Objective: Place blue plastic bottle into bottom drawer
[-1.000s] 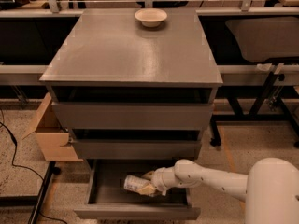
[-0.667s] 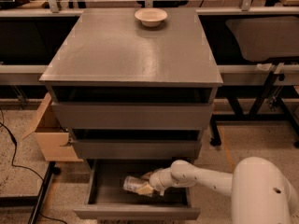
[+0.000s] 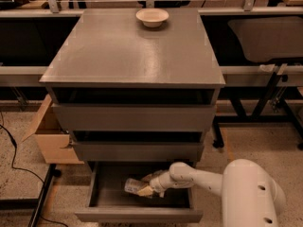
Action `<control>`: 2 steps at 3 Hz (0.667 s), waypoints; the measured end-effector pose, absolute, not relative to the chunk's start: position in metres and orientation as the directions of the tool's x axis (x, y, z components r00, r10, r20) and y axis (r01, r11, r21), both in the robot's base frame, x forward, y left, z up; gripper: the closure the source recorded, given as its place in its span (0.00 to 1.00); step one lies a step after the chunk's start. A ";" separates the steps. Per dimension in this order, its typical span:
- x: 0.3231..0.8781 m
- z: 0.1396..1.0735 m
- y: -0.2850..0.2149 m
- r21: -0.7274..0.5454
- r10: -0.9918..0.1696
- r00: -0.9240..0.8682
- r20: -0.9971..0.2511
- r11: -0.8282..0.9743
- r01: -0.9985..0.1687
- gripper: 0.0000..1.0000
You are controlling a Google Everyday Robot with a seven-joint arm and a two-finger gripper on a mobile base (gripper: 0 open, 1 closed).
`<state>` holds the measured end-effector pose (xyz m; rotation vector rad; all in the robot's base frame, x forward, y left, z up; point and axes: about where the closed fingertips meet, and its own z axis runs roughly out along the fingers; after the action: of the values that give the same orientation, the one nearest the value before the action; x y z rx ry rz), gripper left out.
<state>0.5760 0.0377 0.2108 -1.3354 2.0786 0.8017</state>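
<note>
Our gripper (image 3: pixel 148 189) is inside the bottom drawer (image 3: pixel 137 215), fingers (image 3: pixel 145 191) letting go of the bottle (image 3: pixel 133 186). If we drop it tilted, it might roll.

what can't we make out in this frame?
Camera view:
- Right end of the small clear plastic bottle with pale bluish label: hidden by the gripper, which is inside the shallow grey metal bottom drawer.
- Whether the bottle rests on the drawer floor: in shadow.
- Label print: too small.
- The white robot body: cut off by the bottom edge.
</note>
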 end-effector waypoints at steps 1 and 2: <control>0.575 0.210 0.039 0.195 -0.604 -0.365 -0.709 0.330 -0.924 0.59; 0.573 0.209 0.041 0.197 -0.604 -0.366 -0.708 0.328 -0.924 0.35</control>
<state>0.5730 0.0413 0.2088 -1.3391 2.0782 0.8100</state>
